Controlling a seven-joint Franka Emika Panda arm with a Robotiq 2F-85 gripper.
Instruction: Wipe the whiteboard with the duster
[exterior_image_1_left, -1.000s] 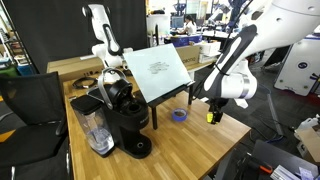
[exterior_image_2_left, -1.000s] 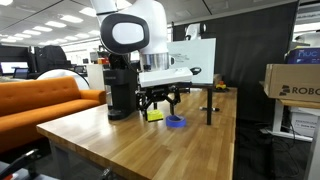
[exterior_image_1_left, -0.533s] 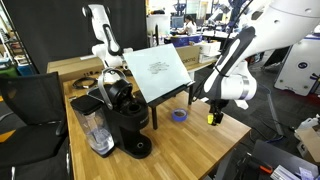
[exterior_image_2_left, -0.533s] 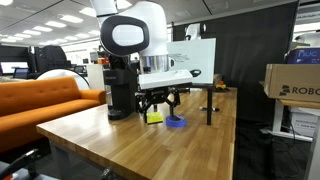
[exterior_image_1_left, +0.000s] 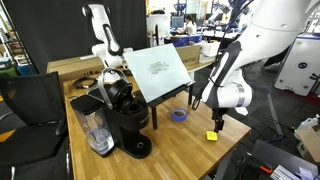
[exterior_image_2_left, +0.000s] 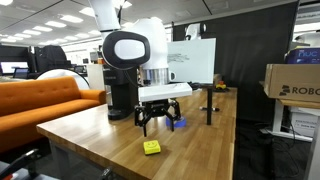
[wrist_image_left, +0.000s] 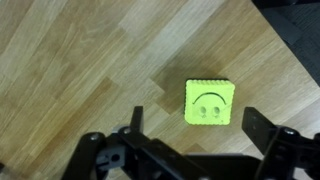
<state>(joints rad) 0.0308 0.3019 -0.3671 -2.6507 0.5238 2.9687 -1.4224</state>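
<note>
**A:** Where does the duster (wrist_image_left: 210, 103) lie against the jaws?

**B:** In the wrist view it rests flat on the wooden table (wrist_image_left: 80, 60), at about 3 o'clock from the picture's middle. The gripper (wrist_image_left: 197, 122) has its jaws spread wide. One finger (wrist_image_left: 135, 118) shows at 8 o'clock and the other at 4 o'clock. The yellow block sits in the gap between them, nearer the 4 o'clock finger, and nothing is pinched.

**A:** Are they touching?

**B:** No. In both exterior views the gripper (exterior_image_1_left: 222, 120) (exterior_image_2_left: 160, 123) hangs above the table, with the duster (exterior_image_1_left: 211, 136) (exterior_image_2_left: 151, 147) lying apart from it at about 7 o'clock.

**A:** And the whiteboard?

**B:** In an exterior view the whiteboard (exterior_image_1_left: 158, 72) stands tilted on its legs, well apart from the duster, which lies at 5 o'clock from it.

**A:** Counts?

**B:** One duster, one whiteboard and one gripper with two fingers. There is also one purple tape roll (exterior_image_1_left: 180, 115) just at 5 o'clock of the board's foot, one black coffee machine (exterior_image_1_left: 125, 115) and one clear pitcher (exterior_image_1_left: 92, 128) at 9 o'clock of the machine.
</note>
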